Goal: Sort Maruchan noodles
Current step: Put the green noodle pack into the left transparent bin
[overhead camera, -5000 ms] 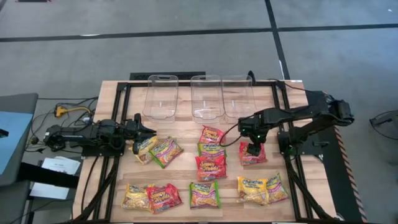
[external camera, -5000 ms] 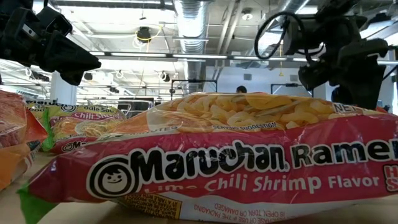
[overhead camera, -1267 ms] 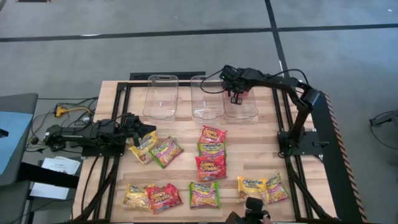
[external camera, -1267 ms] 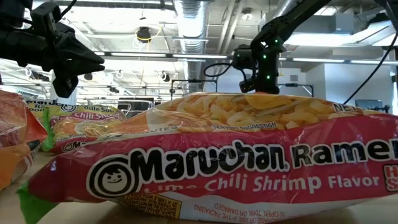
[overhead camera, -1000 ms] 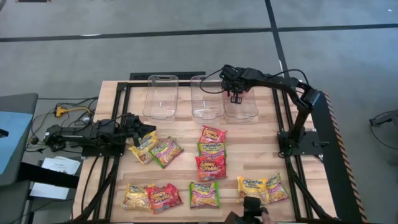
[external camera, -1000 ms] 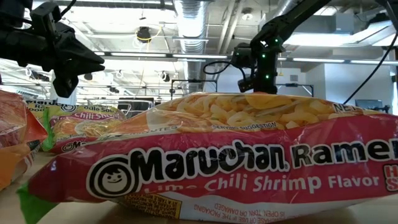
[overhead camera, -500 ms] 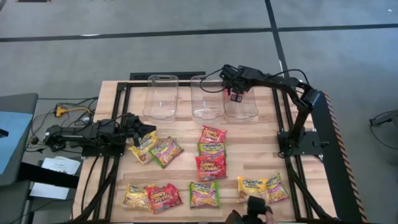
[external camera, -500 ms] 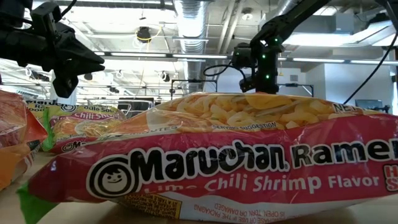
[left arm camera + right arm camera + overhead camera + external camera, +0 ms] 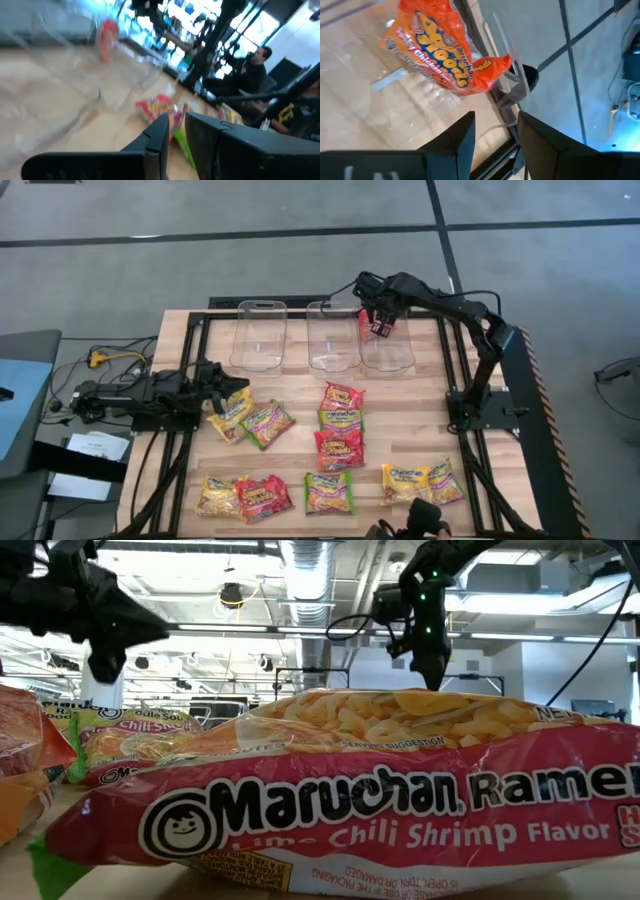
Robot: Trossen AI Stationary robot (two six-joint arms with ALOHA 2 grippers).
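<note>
Ramen packets are being sorted into clear bins on a wooden worktop [image 9: 300, 470].
A red-orange packet [image 9: 445, 60] lies in the rightmost bin [image 9: 388, 355], beneath the released right pincer [image 9: 380, 327]; a straight lift would clear the rim. The left pincer [image 9: 222, 390], nearly clenched and empty, is poised by a yellow packet [image 9: 232, 418].

The grey floor [image 9: 300, 260] has dark seam lines. The ceiling [image 9: 300, 580] shows ducts and strip lights. Two persons [image 9: 257, 67] sit by bright windows [image 9: 260, 22].
</note>
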